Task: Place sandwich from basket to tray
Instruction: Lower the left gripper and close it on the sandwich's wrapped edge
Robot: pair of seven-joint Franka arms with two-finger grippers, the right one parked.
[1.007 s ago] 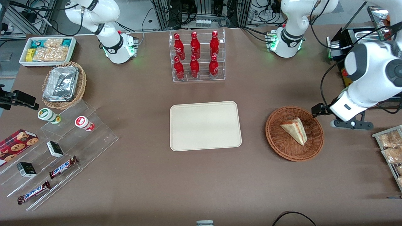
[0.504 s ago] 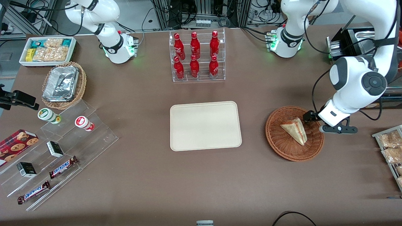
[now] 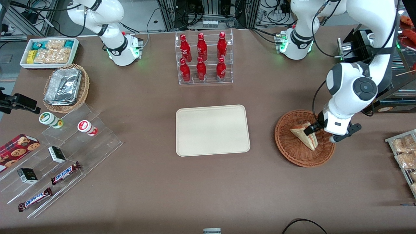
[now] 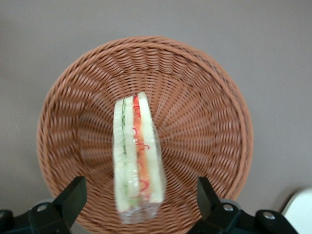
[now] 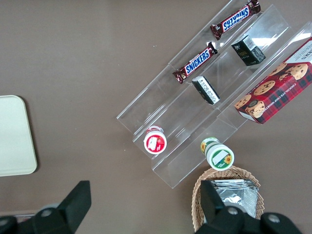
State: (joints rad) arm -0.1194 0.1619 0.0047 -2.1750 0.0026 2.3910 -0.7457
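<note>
The sandwich, a clear-wrapped triangular wedge of pale bread with red and green filling, lies in the reddish-brown wicker basket, toward the working arm's end of the table. In the left wrist view the sandwich rests cut edge up in the basket. My left gripper hangs above the basket over the sandwich's wide end. The gripper is open, one black finger on each side of the sandwich, not touching it. The cream tray lies flat at the table's middle.
A clear rack of red bottles stands farther from the front camera than the tray. Snack packets on a rack lie at the working arm's table edge. A foil-lined tan basket, a white snack box and acrylic steps sit toward the parked arm's end.
My left arm has swung in from the table's edge toward the basket and come down; the gripper now hangs over the sandwich. The sandwich and basket have not moved.
</note>
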